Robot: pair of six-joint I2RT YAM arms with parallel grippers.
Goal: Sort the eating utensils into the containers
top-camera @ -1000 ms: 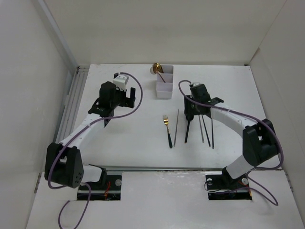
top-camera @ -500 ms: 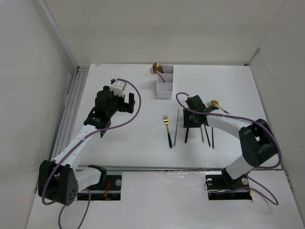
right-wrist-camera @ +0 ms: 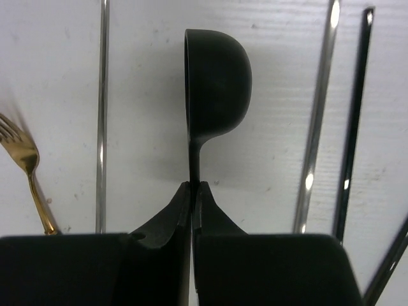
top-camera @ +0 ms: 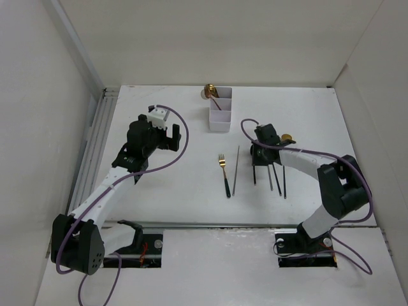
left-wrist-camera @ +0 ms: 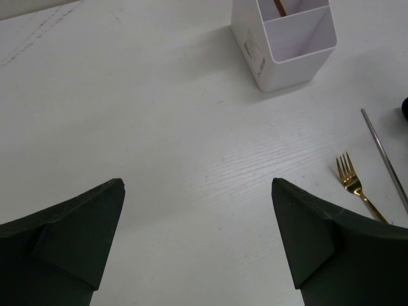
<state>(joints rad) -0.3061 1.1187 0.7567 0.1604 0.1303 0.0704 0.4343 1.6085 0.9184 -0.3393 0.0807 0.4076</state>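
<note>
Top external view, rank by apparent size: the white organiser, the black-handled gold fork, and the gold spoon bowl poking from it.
1. white organiser
2. gold fork, long but slim
3. gold spoon bowl, clearly smallest

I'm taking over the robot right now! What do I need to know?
Left gripper: open, empty, near the white organiser.
Right gripper: shut on the black spoon, by its handle.
Done: a gold spoon stands in the organiser's far compartment.
Left: the black spoon, the gold black-handled fork, the chopsticks and a second gold spoon beside the right arm.
</note>
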